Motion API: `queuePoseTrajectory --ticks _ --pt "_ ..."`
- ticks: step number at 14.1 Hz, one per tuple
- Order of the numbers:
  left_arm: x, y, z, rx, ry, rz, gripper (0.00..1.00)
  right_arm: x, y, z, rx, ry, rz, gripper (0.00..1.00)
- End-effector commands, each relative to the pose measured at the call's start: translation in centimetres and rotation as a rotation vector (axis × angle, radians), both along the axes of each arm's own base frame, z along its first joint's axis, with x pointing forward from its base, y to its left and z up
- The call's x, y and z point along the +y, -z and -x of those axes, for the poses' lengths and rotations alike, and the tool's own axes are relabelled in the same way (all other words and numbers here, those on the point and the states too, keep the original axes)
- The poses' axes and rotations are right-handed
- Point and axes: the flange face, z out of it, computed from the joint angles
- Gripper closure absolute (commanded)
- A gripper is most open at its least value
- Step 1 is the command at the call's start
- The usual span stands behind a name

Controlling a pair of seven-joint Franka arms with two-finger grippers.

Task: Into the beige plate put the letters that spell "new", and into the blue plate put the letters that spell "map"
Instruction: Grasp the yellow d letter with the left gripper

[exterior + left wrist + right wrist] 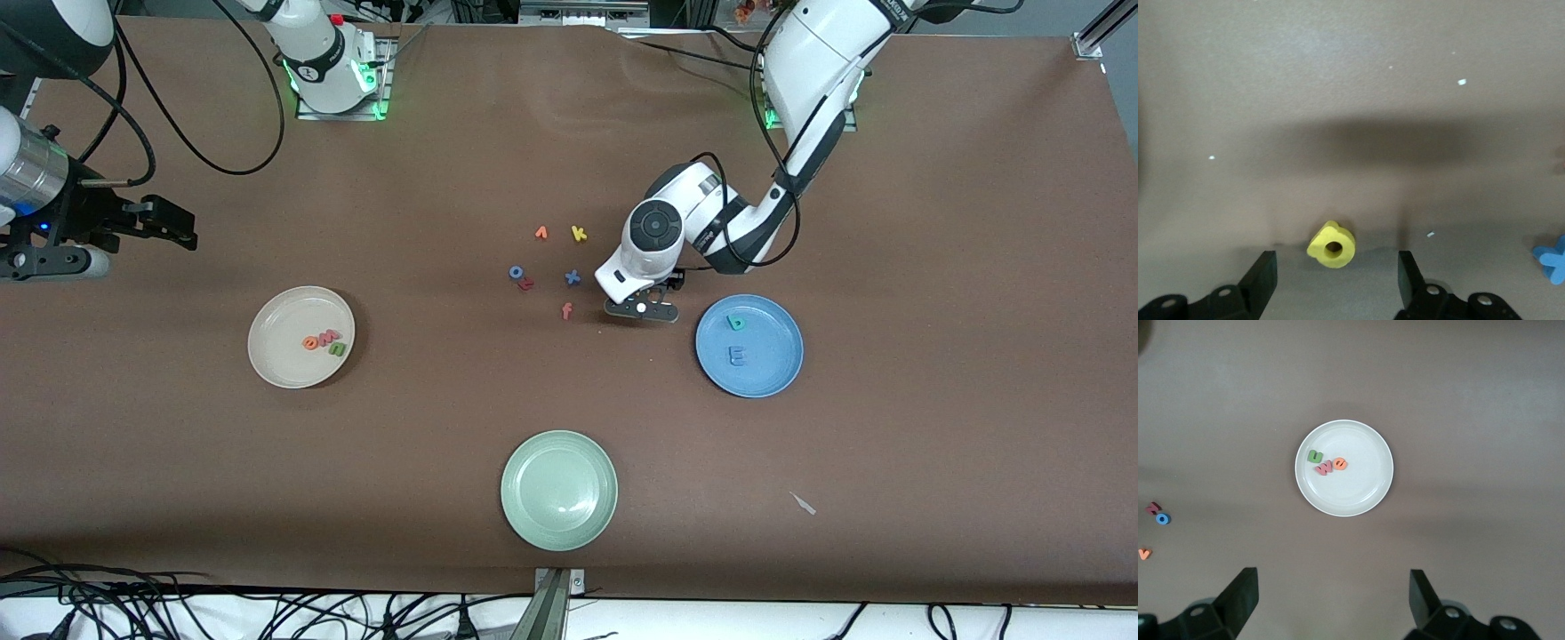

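My left gripper (642,311) is low over the table between the loose letters and the blue plate (765,378). In the left wrist view its fingers (1261,280) stand open on either side of the yellow "a" (1332,245), with a gap on each side. The blue plate holds the teal "p" (735,323) and the periwinkle "m" (737,356). The beige plate (276,360) holds the orange "e" (311,342), pink "w" (328,337) and green "n" (338,349). My right gripper (169,222) waits open, high at the right arm's end of the table.
A pale green plate (558,511) sits nearest the front camera. Loose letters lie mid-table: an orange one (541,233), yellow "k" (579,234), blue "o" (516,272), a red one (526,284), blue "x" (573,277), orange "f" (566,310).
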Motion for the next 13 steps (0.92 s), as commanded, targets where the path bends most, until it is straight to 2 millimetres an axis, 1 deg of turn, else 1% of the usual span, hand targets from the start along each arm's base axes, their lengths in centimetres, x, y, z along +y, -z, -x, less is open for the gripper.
queuePoseTrajectory --ticks 1,3,4,5,6,7,9,10,12,13 --pt "-0.1 0.5 0.2 -0.021 0.043 0.01 0.37 -0.2 -0.3 0.2 -0.01 -0.011 0.008 0.0" --pt "0.1 0.4 0.0 -0.023 0.04 0.011 0.64 -0.2 -0.2 0.1 -0.008 -0.006 0.007 0.0" --pt "0.3 0.4 -0.1 -0.021 0.042 0.01 0.76 -0.1 -0.4 0.2 -0.013 -0.005 0.008 0.0" --pt "0.4 0.3 -0.2 -0.022 0.042 0.008 0.85 0.0 -0.4 0.2 -0.013 -0.002 0.009 0.0" --pt "0.5 0.1 -0.3 -0.022 0.041 0.006 0.88 -0.1 -0.4 0.2 -0.013 0.001 0.009 0.0" --pt "0.4 -0.2 -0.2 -0.021 0.043 0.002 0.88 0.0 -0.3 0.1 -0.012 0.0 0.007 0.0" --pt "0.9 -1.5 -0.5 -0.01 0.054 -0.024 0.88 0.0 -0.4 0.2 -0.013 0.002 0.003 0.0" --pt "1.1 -2.7 -0.7 -0.012 0.061 -0.031 0.88 0.0 -0.4 0.2 -0.013 0.0 0.003 0.0" --pt "2.9 -5.2 -2.1 -0.013 0.067 -0.049 0.88 0.0 -0.4 0.2 -0.013 0.003 0.001 0.0" --pt "4.0 -6.4 -2.8 -0.005 0.118 -0.057 0.88 0.0 -0.4 0.2 -0.013 0.002 0.004 0.0"
